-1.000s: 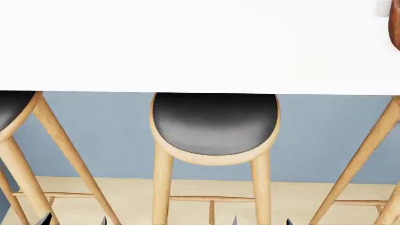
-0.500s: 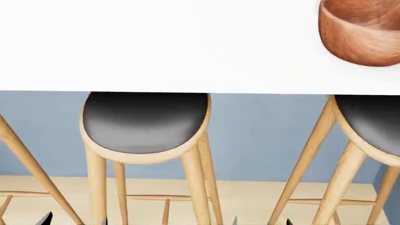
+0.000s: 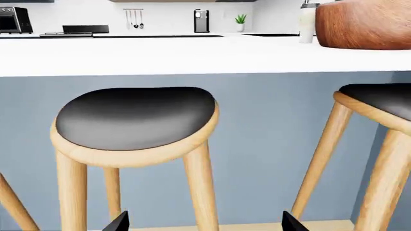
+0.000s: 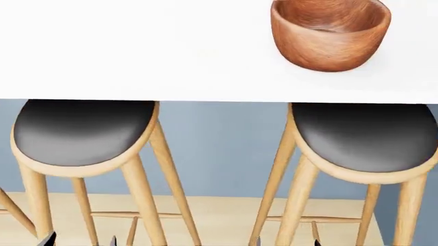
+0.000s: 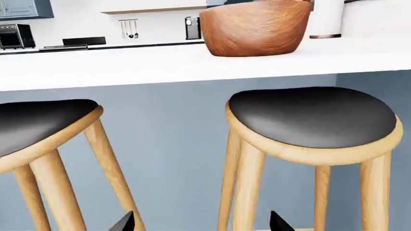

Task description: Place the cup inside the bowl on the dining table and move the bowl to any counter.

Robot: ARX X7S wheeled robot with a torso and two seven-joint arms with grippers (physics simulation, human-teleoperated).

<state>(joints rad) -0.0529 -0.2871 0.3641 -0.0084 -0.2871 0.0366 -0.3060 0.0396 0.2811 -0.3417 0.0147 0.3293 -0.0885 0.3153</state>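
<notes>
The reddish-brown wooden bowl (image 4: 331, 35) stands upright on the white dining table (image 4: 137, 51), near its front edge and to the right. In the head view the cup is out of sight. In the left wrist view the cream cup (image 3: 308, 23) stands just beside the bowl (image 3: 366, 24). The right wrist view shows the cup (image 5: 327, 18) behind the bowl (image 5: 257, 29). My left gripper (image 4: 80, 241) and right gripper (image 4: 286, 241) hang low below the table edge, both open and empty. Their tips show wide apart in the left wrist view (image 3: 204, 224) and the right wrist view (image 5: 202, 224).
Two wooden stools with black seats (image 4: 82, 130) (image 4: 366, 136) stand tucked against the blue-grey panel (image 4: 219, 148), between me and the table. Far behind the table runs a white counter (image 3: 128, 34) with a stove, a toaster oven (image 3: 14, 19) and a small plant (image 3: 240, 19).
The head view has swung right: the bowl has slid from the right edge to fully in view, and the stools have shifted left. Both grippers stay low and open.
</notes>
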